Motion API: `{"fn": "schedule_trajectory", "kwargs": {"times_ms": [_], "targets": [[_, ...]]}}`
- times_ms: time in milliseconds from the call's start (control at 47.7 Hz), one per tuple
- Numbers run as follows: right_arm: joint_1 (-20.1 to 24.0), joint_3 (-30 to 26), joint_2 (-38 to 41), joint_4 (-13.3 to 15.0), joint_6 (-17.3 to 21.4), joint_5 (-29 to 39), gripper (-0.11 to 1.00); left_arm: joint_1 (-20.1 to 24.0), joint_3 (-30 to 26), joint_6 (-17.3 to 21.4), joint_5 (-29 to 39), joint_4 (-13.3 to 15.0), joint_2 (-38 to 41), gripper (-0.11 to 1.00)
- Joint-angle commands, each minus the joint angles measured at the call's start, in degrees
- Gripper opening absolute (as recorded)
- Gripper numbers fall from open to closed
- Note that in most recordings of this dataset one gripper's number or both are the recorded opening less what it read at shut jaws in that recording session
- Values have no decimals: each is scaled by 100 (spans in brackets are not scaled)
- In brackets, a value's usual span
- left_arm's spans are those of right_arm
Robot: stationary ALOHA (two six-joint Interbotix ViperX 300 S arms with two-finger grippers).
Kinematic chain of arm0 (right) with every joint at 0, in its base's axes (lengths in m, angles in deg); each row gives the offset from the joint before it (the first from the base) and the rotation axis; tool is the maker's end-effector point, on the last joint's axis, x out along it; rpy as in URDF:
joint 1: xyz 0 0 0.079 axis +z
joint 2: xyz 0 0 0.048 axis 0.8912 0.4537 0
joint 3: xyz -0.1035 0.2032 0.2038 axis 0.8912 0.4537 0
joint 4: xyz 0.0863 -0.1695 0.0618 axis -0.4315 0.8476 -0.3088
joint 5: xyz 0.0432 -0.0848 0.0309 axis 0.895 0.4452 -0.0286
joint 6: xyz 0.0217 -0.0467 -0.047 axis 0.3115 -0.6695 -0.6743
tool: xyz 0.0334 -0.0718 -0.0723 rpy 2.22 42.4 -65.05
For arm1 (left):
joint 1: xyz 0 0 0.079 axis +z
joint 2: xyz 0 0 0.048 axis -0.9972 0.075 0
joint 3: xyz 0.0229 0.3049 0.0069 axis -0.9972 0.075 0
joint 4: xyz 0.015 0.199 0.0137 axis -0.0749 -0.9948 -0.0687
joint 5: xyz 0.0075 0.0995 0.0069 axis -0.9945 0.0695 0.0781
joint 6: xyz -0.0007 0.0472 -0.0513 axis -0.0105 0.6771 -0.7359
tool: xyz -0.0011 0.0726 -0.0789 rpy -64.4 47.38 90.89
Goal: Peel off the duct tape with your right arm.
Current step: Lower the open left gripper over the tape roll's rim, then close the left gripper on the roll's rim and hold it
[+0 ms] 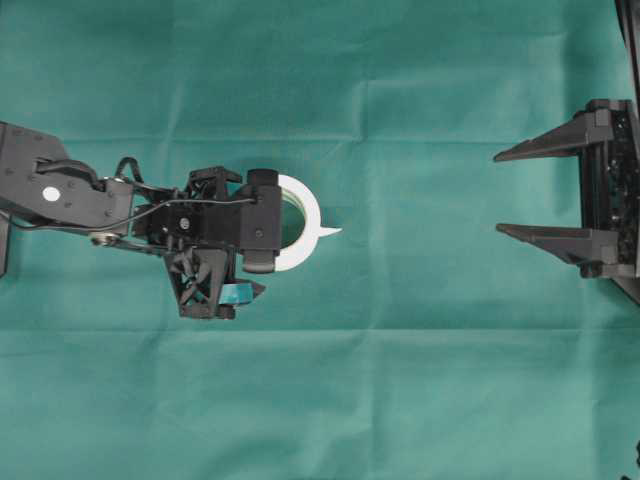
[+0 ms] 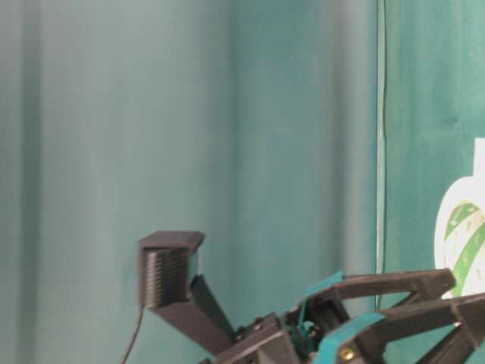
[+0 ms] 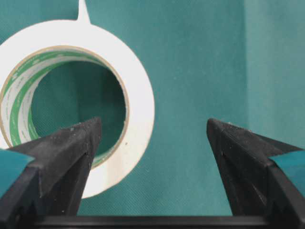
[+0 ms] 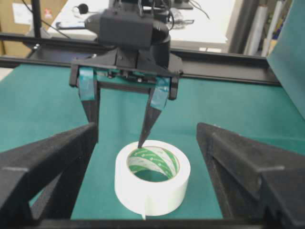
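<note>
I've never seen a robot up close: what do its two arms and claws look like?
Both are matte black. The left gripper has long pointed fingers patched with teal tape, thin black cables and a round white sticker. The right gripper has plain wedge-shaped black fingers.

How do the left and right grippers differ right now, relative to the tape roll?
The left gripper hangs right over the duct tape, one finger above its core; the right gripper sits far off at the cloth's edge. The left fingers carry teal patches; the right fingers are plain black. Both are wide open, holding nothing.
</note>
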Motion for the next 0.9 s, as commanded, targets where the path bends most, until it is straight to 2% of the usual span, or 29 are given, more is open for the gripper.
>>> {"fn": "schedule_trajectory", "kwargs": {"times_ms": [0, 880], "targets": [[0, -123, 35, 9, 9, -53, 79, 44, -149, 18, -62, -26, 18, 93], [-9, -97, 44, 9, 18, -62, 79, 97, -193, 18, -563, -26, 800, 93]]}}
